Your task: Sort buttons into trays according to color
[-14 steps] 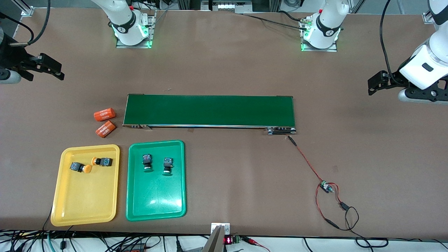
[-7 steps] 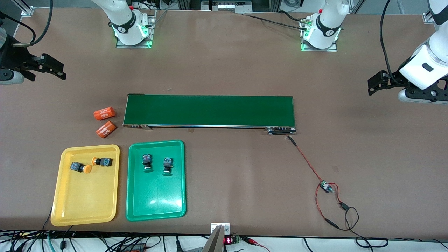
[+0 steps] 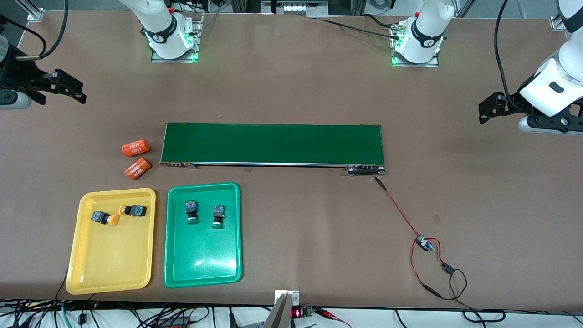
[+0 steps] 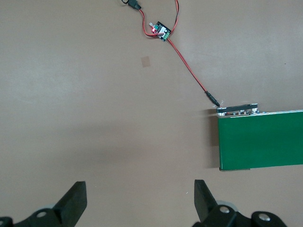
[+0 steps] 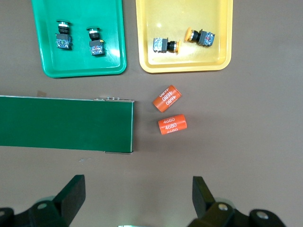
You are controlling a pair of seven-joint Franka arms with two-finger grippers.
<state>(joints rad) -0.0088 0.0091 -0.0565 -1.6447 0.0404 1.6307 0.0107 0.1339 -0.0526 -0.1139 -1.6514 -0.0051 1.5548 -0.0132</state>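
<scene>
The yellow tray holds two yellow-orange buttons. The green tray beside it holds two green buttons. Both trays show in the right wrist view, green and yellow, with their buttons. My right gripper is open and empty, held high over bare table at the right arm's end. My left gripper is open and empty over bare table at the left arm's end.
A long dark green conveyor belt lies across the middle. Two orange cylinders with white numbers lie beside its end toward the right arm. A red and black wire with a small circuit board runs from the belt's other end.
Nothing has moved.
</scene>
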